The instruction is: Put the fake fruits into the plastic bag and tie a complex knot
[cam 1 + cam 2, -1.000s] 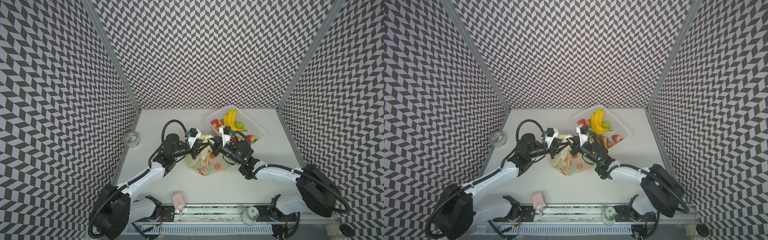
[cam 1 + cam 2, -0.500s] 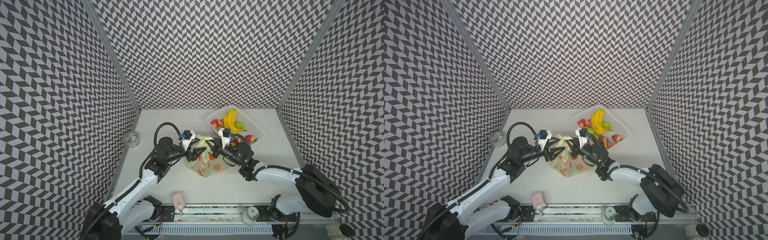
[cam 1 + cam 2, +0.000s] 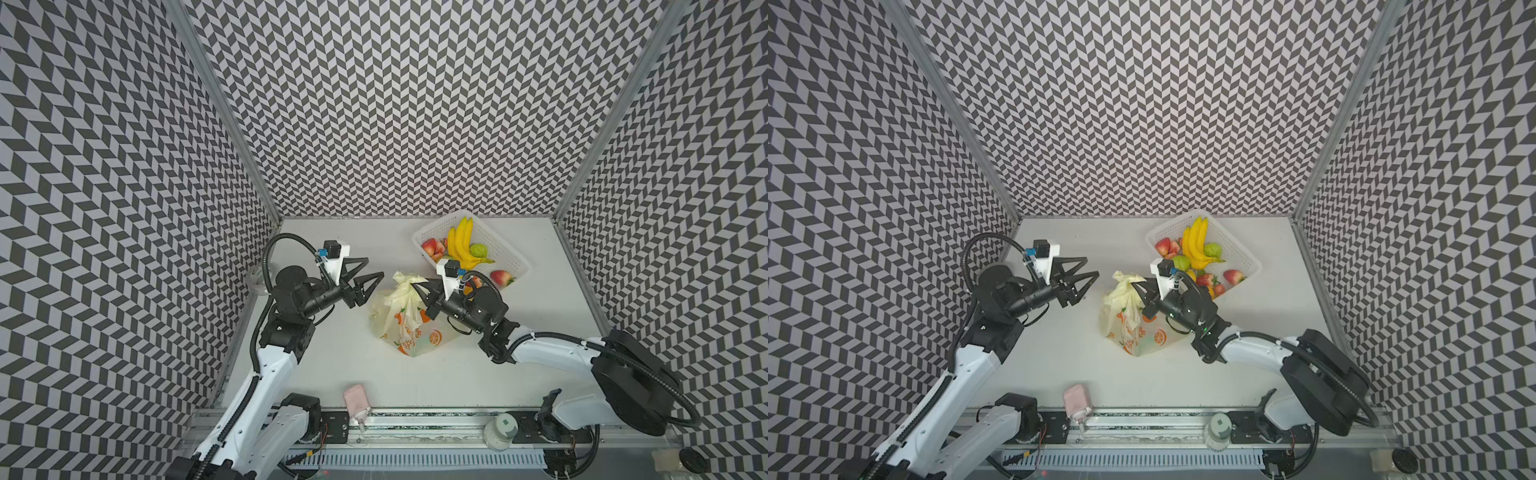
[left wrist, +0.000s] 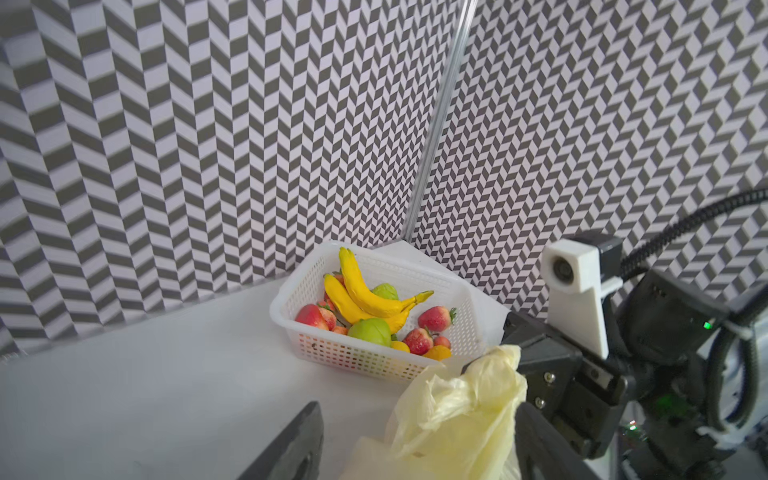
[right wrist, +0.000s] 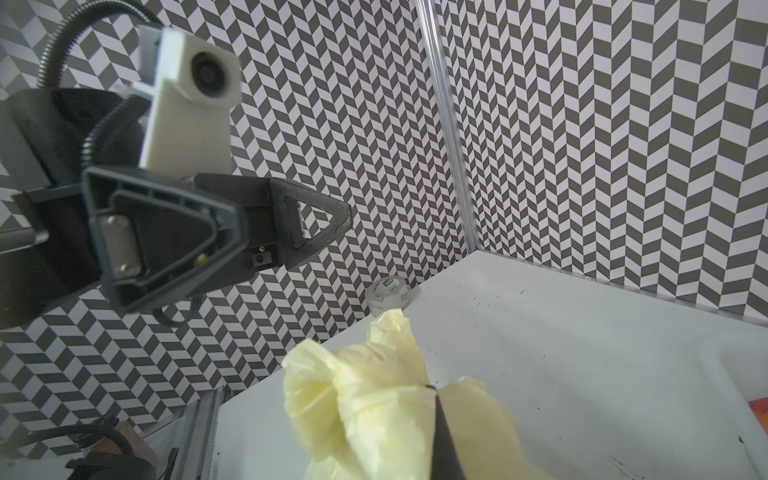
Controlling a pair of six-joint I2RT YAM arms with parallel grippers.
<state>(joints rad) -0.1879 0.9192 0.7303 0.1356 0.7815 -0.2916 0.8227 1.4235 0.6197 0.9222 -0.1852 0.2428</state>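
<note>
The plastic bag stands mid-table, pale yellow with orange prints. Its handle strips are bunched into a twisted knot at the top. My right gripper is shut on that bunch. My left gripper hangs open just left of the bag, holding nothing. Fake fruits lie in the white basket: bananas, bumpy green ones and strawberries. What the bag holds does not show.
The white perforated basket sits at the back right, behind my right wrist. A tape roll lies by the left wall. A pink object and a white-capped jar sit at the front rail.
My left gripper has opened, let go of the bag's handles and drawn back to the left. The right gripper stays shut on the bunched top.
</note>
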